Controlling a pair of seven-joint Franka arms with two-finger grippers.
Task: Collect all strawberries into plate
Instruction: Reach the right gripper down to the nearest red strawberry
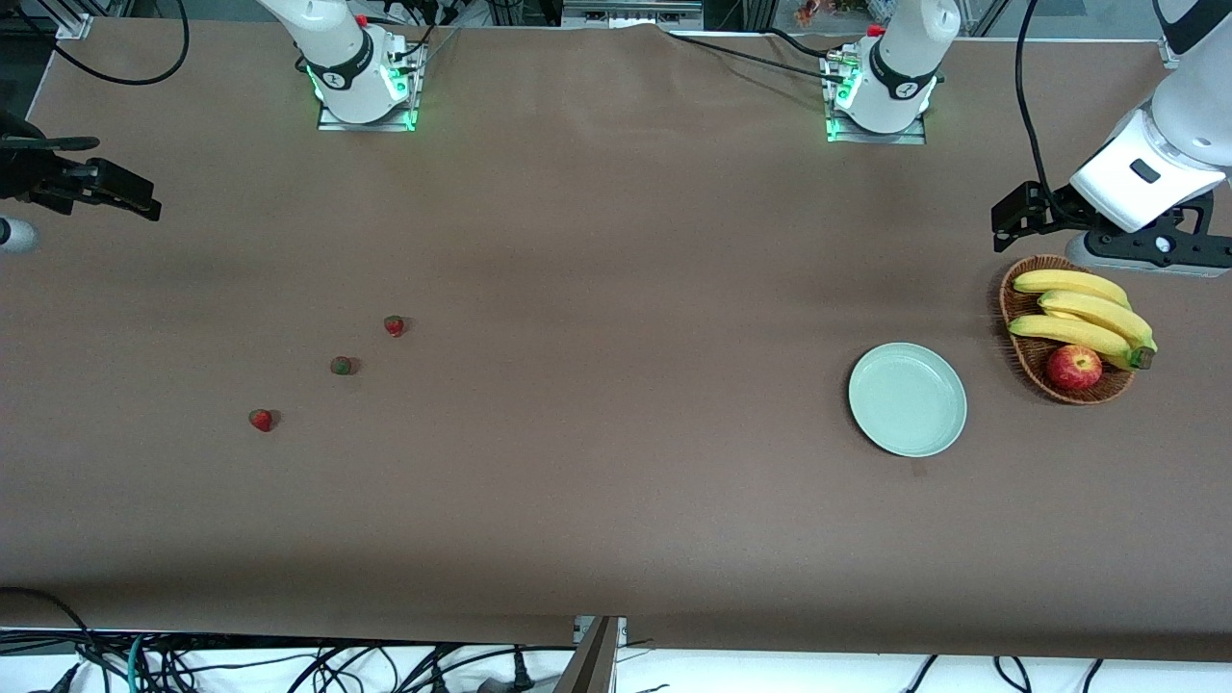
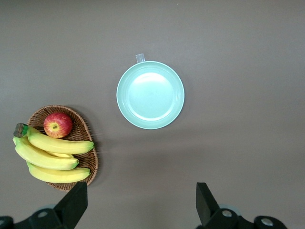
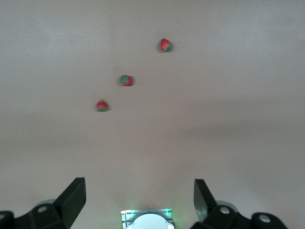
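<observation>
**Brown tabletop, three berries yet to be gathered**

Red against the brown paper table cover [image 1: 597,481], the strawberries lie in a loose diagonal toward the right arm's end: the nearest strawberry [image 1: 261,420] closest to the front camera, the middle strawberry [image 1: 341,365], showing mostly dark green, a step farther, and the farthest strawberry [image 1: 394,325] after it. None touches another. Well apart from them, toward the left arm's end, sits the plate [image 1: 908,398], pale mint and bare, with a wicker basket [image 1: 1020,356] just beside it holding bananas [image 1: 1083,313] and an apple [image 1: 1073,367].

Farther up, the right gripper [image 3: 138,198] hangs high over the table at its own end, fingers spread wide and holding nothing. The left gripper [image 2: 140,202] hovers above the basket's edge, also spread and empty; that arm appears to be waiting.

The likely trouble: the berries are tiny and rounded, so a slightly off-centre pinch could flick one rolling away. The long carry to the plate risks a drop, and the red apple nearby invites a mistaken target.

No legible brand or writing; only a small blank tab [image 2: 140,57] by the plate's rim.
</observation>
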